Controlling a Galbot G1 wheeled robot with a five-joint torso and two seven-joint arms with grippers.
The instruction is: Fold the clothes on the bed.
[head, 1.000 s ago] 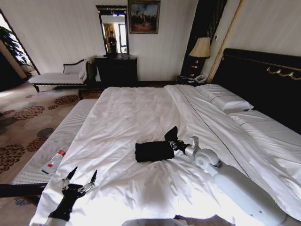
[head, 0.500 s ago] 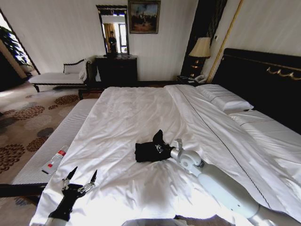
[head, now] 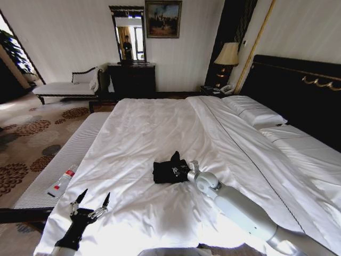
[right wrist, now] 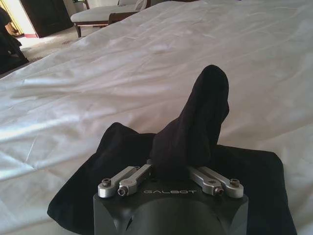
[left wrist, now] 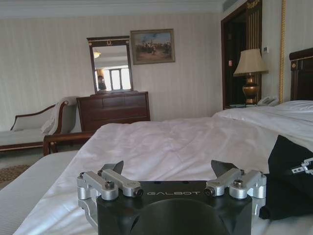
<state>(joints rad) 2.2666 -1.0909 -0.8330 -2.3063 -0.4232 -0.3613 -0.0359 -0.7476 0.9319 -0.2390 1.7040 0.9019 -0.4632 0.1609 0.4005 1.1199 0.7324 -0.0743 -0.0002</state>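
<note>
Here the right claw [head: 181,170] pinches a raised flap of the black T-shirt [head: 168,172], a folded dark bundle lying mid-bed [head: 149,128] on rumpled white sheets. The left claw [head: 90,204] hovers spread wide at the bed's near corner, well apart. Beyond stand a dark dresser [head: 132,79], mirror [head: 128,34] and lamp [head: 227,56].

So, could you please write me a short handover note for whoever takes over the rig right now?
Right gripper: shut on a raised flap of the black T-shirt, above the folded bundle.
Left gripper: open, parked over the bed's near left corner.
T-shirt: mid-bed on the white sheet, already a compact bundle.
Done: most folds.
Left: lay the pinched flap flat, release, check the bundle looks tidy.
</note>
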